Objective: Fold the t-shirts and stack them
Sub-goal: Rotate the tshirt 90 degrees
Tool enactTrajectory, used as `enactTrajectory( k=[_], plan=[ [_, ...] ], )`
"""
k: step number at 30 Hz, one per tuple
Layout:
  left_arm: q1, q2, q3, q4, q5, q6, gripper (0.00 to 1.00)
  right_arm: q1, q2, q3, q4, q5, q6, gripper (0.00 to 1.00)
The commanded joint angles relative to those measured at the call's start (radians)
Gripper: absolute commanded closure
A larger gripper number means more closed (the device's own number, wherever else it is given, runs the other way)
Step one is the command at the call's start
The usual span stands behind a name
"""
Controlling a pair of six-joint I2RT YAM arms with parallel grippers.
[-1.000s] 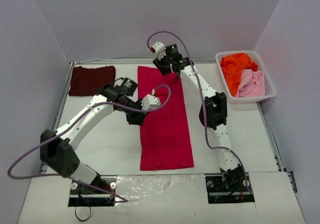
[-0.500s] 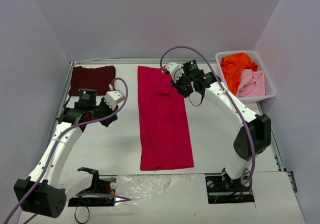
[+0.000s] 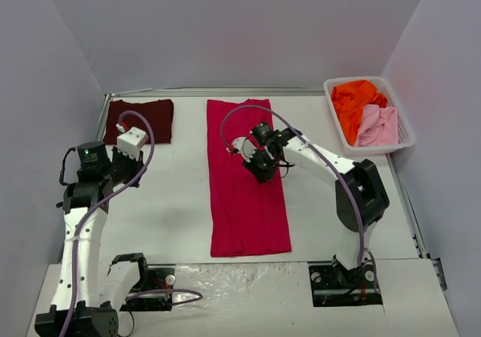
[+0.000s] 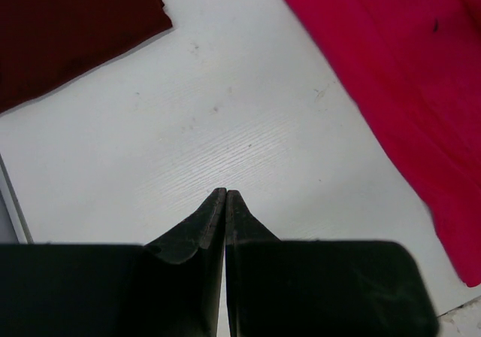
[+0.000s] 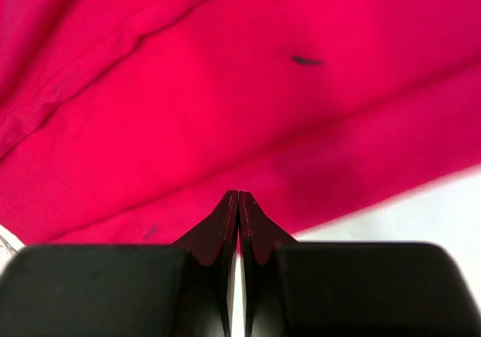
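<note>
Pulling back now: your left arm has swung off the crimson t-shirt (image 3: 248, 209) and sits folded up over the left side of the surface (image 3: 173, 201). The left gripper (image 4: 225, 195) is pressed together on nothing, with bare white board under it.

Your right gripper (image 5: 238, 195) has come down from the shirt's far end to hover over its middle. Its jaws have just snapped together, and the wrist view shows no cloth between them.

The small tuck that was near the collar end is gone. The crimson shirt lies flat as a long narrow strip running away from the arm bases, sides folded in.

I'd judge the lengthwise folds done and the crosswise fold still to come. After that it goes onto the maroon t-shirt (image 3: 139, 119), already folded at the far left corner.

The orange t-shirt (image 3: 357, 100) and pink t-shirt (image 3: 378, 126) wait crumpled in the white basket (image 3: 406, 130) at far right, so you're early in the pile.

For writing, there's nothing to read: no brand, tag or print shows on any shirt. There are only a couple of dark specks on the crimson cloth in the right wrist view.
</note>
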Motion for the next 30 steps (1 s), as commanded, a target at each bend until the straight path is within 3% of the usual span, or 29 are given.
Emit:
enactTrajectory(
  k=[1,7,30],
  plan=[
    [0.053,-0.038,-0.013,0.025,0.031,-0.025,0.97,0.081,0.075,0.035,-0.034,-0.035,-0.023,1.0],
    [0.11,-0.045,-0.024,0.016,0.086,-0.022,0.97,0.151,0.146,0.084,-0.036,-0.014,-0.03,1.0],
    [0.133,-0.038,-0.023,-0.009,0.107,0.003,0.96,0.135,0.364,0.168,-0.022,-0.002,-0.083,1.0]
  ],
)
